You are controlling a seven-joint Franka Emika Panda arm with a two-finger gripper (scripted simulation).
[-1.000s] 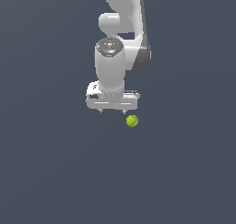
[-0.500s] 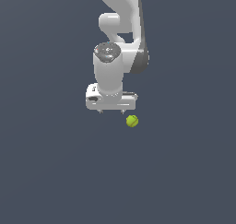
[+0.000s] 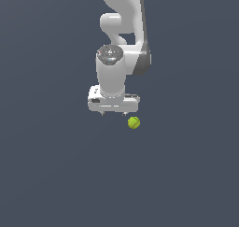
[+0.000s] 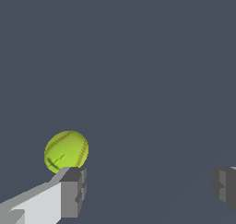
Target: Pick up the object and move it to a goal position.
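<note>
The object is a small yellow-green ball (image 3: 134,123) with a thin curved seam, resting on the dark grey floor. In the exterior view it lies just below and toward that view's right of my white gripper (image 3: 113,114), apart from it. The wrist view shows the ball (image 4: 66,150) close behind one grey fingertip (image 4: 73,191), outside the gap rather than between the fingers. The other fingertip (image 4: 226,186) stands far across from it, so the gripper (image 4: 150,191) is open and empty.
The white arm (image 3: 122,30) rises from the gripper toward the top of the exterior view. Around it there is only a plain dark grey surface (image 3: 56,174), with no other objects or edges showing.
The gripper and wrist have barely moved in the exterior view. The ball has stayed where it was.
</note>
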